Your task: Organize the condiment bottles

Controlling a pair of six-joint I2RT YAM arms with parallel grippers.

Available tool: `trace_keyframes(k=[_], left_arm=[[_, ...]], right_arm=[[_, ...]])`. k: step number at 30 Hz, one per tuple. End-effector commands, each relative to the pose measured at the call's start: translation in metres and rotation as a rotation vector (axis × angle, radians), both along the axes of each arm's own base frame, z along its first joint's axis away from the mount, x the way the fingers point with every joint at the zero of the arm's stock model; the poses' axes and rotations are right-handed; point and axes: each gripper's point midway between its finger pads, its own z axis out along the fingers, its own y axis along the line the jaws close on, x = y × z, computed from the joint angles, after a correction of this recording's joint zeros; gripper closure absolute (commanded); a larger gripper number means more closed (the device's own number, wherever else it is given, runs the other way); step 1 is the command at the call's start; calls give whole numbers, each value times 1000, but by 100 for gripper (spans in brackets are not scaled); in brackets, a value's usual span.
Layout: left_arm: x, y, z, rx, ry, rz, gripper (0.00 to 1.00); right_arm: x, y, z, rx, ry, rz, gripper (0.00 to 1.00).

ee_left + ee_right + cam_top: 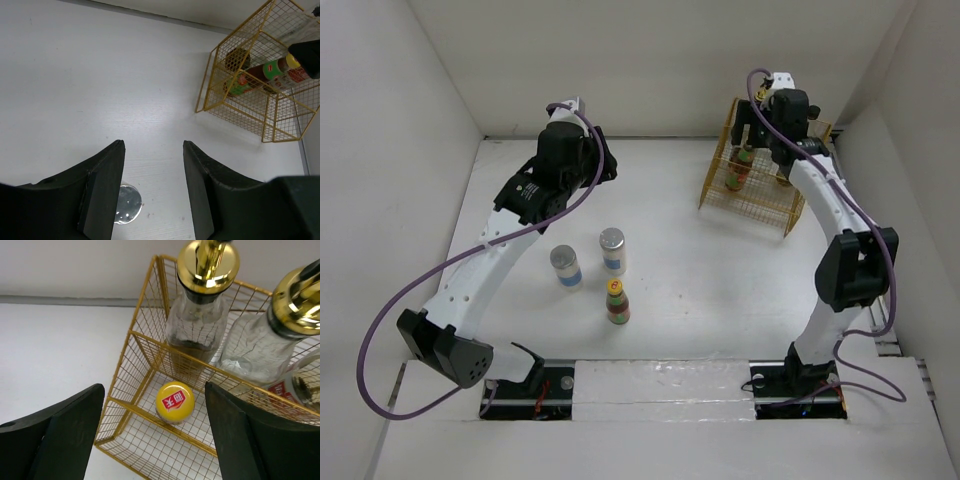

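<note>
Presently we find the left end effector [153,146] spread and empty above the tabletop [670,225]. Two silver-lidded jars [565,267] and the loose yellow-capped bottle [617,301] stand there. We judge them light, rigid and slick, best gripped mid-body. Rightward, the wire basket [745,213] holds two gold-capped bottles [200,320] and a second yellow-capped bottle [174,401]. The right end effector [154,389] hangs released above it.

"Where were the jars?"
"One silver-lidded jar [565,267], a second jar [612,250] and a yellow-capped bottle [617,302] stood close together on the tabletop [670,280]."
"And the rest?"
"One clear gold-capped bottle [200,320], a second gold-capped bottle [260,350] and another yellow-capped bottle [174,401] stood in the yellow basket [131,332]."
</note>
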Motion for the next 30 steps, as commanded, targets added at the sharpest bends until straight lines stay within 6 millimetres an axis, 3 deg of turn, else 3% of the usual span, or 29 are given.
trace_keyframes(k=[1, 3, 4, 5, 6, 7, 8, 9, 11, 12, 13, 14, 16, 17, 19, 23, 26, 30], left_arm=[[2, 1, 10, -19, -37, 7, 54], [2, 1, 14, -23, -45, 7, 54], [2, 1, 19, -29, -54, 7, 54], [2, 1, 19, -29, -54, 7, 54], [2, 1, 18, -21, -57, 4, 54], [3, 3, 23, -22, -68, 14, 54], [4, 4, 23, -18, -70, 25, 54], [3, 5, 25, -18, -70, 25, 54], [6, 6, 27, -11, -67, 37, 53], [10, 7, 28, -4, -65, 49, 53], [10, 6, 28, -10, -55, 54, 53], [11, 8, 25, 3, -43, 66, 53], [15, 12, 31, 3, -52, 103, 53], [19, 14, 32, 9, -55, 118, 53], [20, 20, 39, 12, -62, 156, 53], [22, 23, 47, 13, -75, 174, 51], [19, 23, 43, 21, -57, 165, 51], [6, 26, 34, 21, -41, 145, 51]], right_arm=[[-23, 3, 106, 44, -214, 31, 13], [-44, 16, 110, 50, -213, 69, 13], [-53, 22, 111, 54, -214, 90, 19], [-65, 38, 107, 59, -199, 133, 31], [-87, 46, 98, 63, -179, 171, 68], [-100, 59, 94, 71, -180, 216, 86], [-117, 77, 88, 86, -173, 287, 94], [-139, 107, 85, 90, -183, 388, 97], [-186, 138, 66, 84, -164, 552, 90], [-213, 165, 61, 93, -147, 648, 81], [-232, 174, 58, 102, -143, 704, 69], [-246, 186, 54, 108, -121, 762, 42], [-286, 215, 49, 109, -88, 910, 24], [-296, 226, 41, 87, -70, 963, 16], [-327, 250, 31, 56, -47, 1074, 12], [-362, 276, 18, 30, -45, 1191, 7], [-382, 292, 15, 47, -55, 1250, 5], [-389, 312, -12, 20, 1, 1268, 3]])
